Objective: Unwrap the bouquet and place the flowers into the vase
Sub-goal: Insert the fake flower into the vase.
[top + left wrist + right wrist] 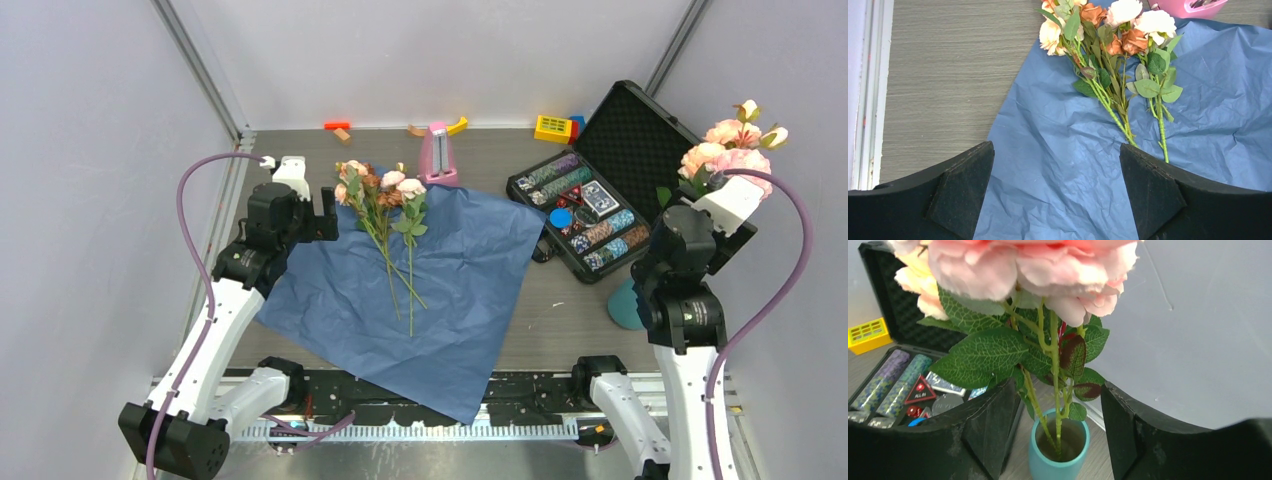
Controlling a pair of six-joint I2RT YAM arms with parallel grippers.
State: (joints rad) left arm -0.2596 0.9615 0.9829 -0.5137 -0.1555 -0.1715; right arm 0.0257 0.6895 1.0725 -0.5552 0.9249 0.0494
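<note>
Right end effector (1057, 387) is open around free rose stems (1054, 355), teal vase (1040, 465) below it. Left end effector (1055, 150) gapes empty.

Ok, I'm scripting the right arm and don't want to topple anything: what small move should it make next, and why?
Probably ease the right gripper back, jaws kept open. They stand either side of the pink roses, whose stems already sit in the teal vase; more flowers wait on the blue paper.
</note>
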